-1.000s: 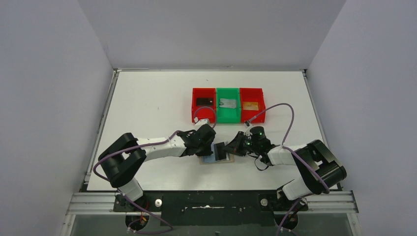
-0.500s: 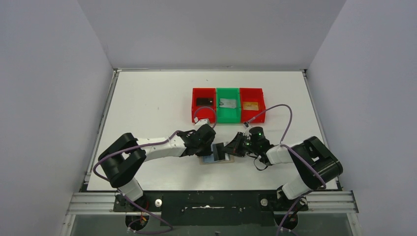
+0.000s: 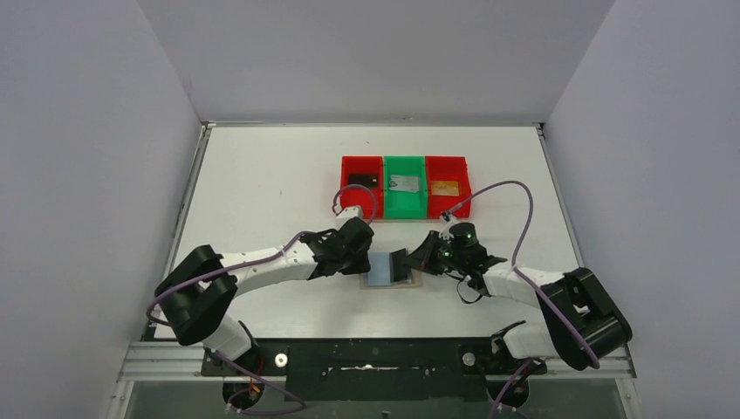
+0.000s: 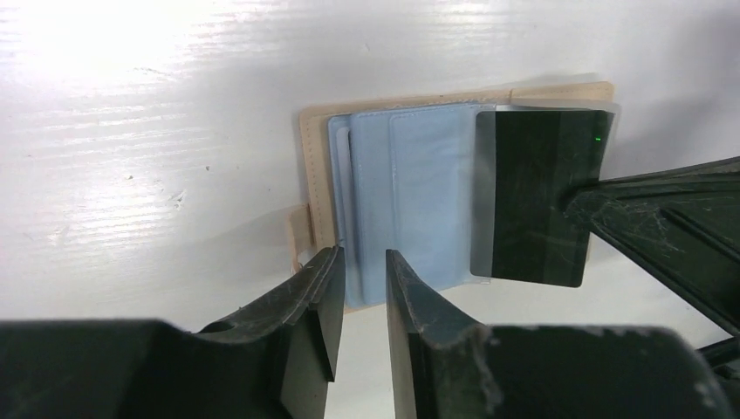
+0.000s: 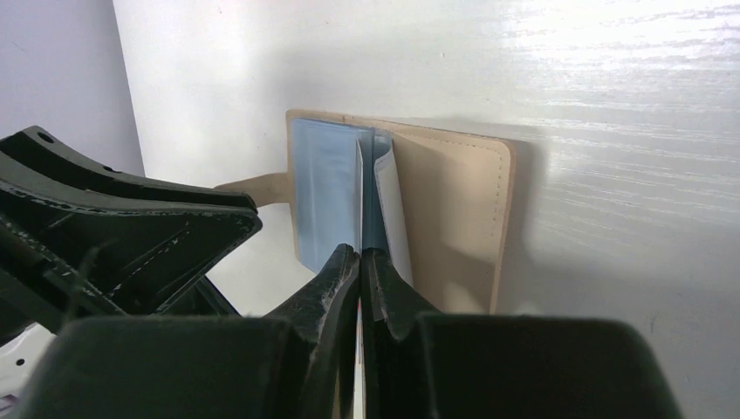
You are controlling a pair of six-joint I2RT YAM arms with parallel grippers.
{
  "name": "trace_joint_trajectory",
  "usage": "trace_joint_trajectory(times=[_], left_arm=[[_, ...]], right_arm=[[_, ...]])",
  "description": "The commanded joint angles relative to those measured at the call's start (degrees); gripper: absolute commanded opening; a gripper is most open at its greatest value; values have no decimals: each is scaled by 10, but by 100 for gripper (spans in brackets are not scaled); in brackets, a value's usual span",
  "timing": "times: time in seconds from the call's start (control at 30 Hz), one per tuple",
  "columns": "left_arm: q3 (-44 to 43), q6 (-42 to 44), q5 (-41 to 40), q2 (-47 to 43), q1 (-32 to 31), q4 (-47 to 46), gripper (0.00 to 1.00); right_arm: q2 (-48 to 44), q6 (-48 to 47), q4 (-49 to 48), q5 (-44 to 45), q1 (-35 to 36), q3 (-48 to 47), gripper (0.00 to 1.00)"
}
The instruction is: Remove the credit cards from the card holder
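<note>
The right gripper (image 5: pixel 359 257) is pinched tight on a black card (image 4: pixel 532 196), half over the open card holder (image 4: pixel 410 201) lying on the white table (image 3: pixel 262 183). Any print on the card is too dim to read. The left gripper (image 4: pixel 362 288) has its fingers slightly apart at the holder's edge.

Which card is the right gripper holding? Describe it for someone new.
On the white table, on the near side of the row of bins, the tan card holder lies open. The card is the dark glossy rectangle over its right side, pinched by the right gripper; the pages beside it are pale blue.
</note>
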State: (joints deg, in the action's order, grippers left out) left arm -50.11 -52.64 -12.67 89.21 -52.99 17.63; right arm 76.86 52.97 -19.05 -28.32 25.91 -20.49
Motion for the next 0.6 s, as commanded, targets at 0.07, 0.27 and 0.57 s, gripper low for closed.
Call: trace_joint_trajectory(times=[0.07,0.27,0.57], left_arm=[[6,8,-20,-57,13,-9,27],[40,-9,-28,-99,23,-15,28],[100,-34,-51,-187,50,-16,33]], right_arm=[[-43,-33,46,28,-2,-44,0],[-71,-44,94,58,-2,-58,0],[-108,-69,121,73,-2,-74,0]])
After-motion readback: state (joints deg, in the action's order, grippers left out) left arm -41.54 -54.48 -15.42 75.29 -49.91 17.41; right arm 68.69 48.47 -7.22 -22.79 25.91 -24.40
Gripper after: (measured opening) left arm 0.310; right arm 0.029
